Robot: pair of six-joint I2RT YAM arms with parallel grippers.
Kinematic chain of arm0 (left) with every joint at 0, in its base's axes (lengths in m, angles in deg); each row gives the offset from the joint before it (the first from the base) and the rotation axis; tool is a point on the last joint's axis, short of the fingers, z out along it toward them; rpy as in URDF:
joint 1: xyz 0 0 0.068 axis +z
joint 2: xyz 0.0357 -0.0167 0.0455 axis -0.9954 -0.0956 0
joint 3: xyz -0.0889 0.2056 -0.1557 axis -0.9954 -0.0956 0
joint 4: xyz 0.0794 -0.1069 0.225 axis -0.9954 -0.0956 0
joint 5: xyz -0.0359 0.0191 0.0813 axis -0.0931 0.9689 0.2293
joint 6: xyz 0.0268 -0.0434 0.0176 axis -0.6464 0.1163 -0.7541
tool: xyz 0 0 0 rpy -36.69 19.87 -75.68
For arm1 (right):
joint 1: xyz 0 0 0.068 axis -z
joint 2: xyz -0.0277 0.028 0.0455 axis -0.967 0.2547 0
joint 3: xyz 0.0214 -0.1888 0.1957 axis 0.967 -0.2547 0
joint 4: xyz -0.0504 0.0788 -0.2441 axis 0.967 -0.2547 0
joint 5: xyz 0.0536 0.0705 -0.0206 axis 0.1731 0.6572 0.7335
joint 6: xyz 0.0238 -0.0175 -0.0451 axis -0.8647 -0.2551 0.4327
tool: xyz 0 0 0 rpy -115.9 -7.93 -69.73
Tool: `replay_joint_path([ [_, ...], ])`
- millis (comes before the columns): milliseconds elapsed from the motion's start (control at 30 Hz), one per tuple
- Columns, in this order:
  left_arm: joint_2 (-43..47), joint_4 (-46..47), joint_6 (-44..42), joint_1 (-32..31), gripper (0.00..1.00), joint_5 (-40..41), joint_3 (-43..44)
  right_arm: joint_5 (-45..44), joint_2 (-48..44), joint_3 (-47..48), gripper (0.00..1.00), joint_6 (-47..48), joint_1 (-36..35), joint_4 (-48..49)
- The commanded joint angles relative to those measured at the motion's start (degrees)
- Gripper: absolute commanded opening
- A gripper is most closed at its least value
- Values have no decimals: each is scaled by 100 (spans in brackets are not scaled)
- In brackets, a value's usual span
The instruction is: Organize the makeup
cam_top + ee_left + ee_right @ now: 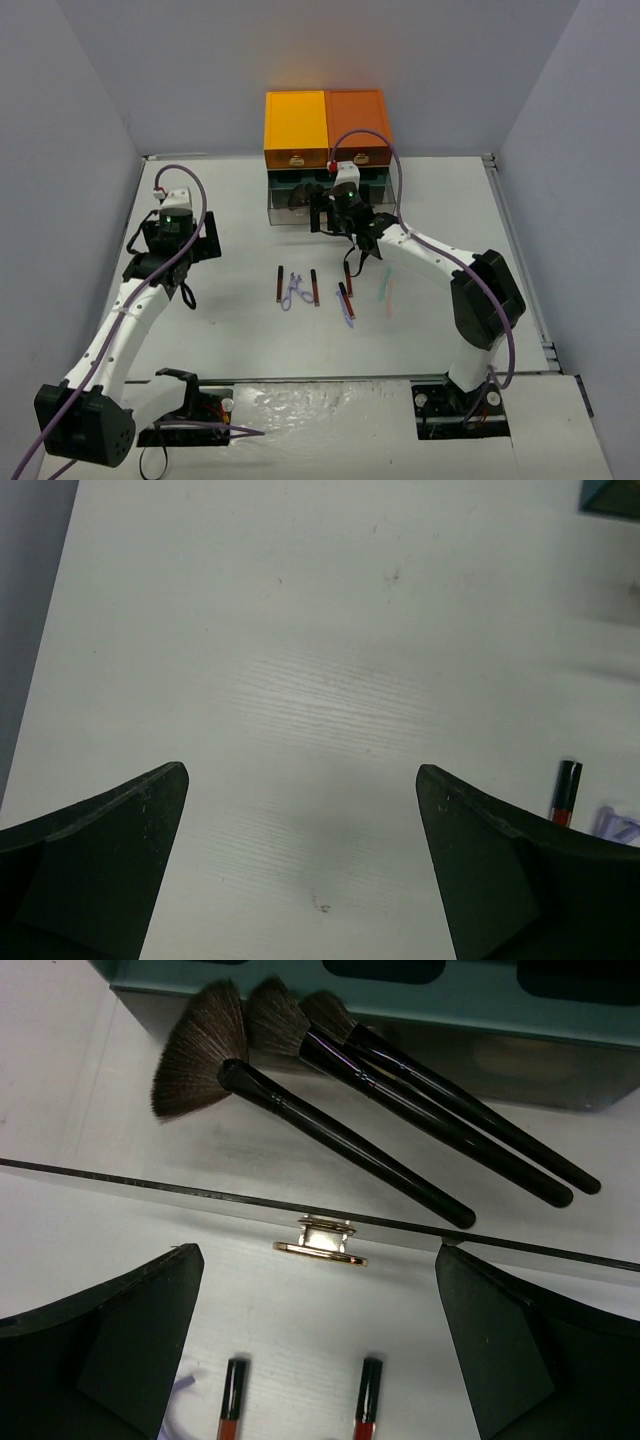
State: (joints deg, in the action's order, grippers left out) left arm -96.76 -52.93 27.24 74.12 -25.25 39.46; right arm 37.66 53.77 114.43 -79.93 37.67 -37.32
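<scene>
Both grippers stood with their fingers spread wide and nothing between them. Over on the left, the left gripper [300,770] hung above a bare stretch of the white table [240,340], well apart from most of the makeup. At the right edge of its wrist view I could just make out the end of one pencil and a sliver of something pale purple beside it. The right gripper [318,1250] was at the far middle of the table, just near of the drawer box [325,125], whose two lids showed orange, the left one yellower. The box's low drawer [150,1175] stood pulled out toward the near side, its clear front carrying a small gold handle [320,1241]. Inside it three black brushes [400,1110] lay side by side, bristles to the left and handles running right. The one closest to the front was a fan brush [200,1055]. The rest of the makeup lay loose on the table near of the box, in a rough row. From the left came red-black pencils [279,284] with the purple curler [294,291] between two of them, then a purple stick [347,310], a mint stick [383,283] and a pink stick [389,299], all pointing roughly near to far. Two pencil tips showed between the right gripper's fingers in its wrist view. Any lettering on the pieces was too small to read.
</scene>
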Motion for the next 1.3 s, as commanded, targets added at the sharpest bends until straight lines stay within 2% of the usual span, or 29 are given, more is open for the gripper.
replay_joint_path([
  [0,182,467,-232,19,97,226,13,-426,298,700,100,37,37,554],
  [600,59,509,-109,19,97,308,13,-592,1726,1882,100,979,341,1751],
  [900,86,482,-95,19,97,484,21,-558,1831,1721,100,1076,446,2700],
  [1133,82,499,-94,19,97,519,31,-599,1707,1674,100,1140,453,2719],
  [1267,38,473,-74,19,97,513,51,-553,1288,1498,100,1134,453,2462],
])
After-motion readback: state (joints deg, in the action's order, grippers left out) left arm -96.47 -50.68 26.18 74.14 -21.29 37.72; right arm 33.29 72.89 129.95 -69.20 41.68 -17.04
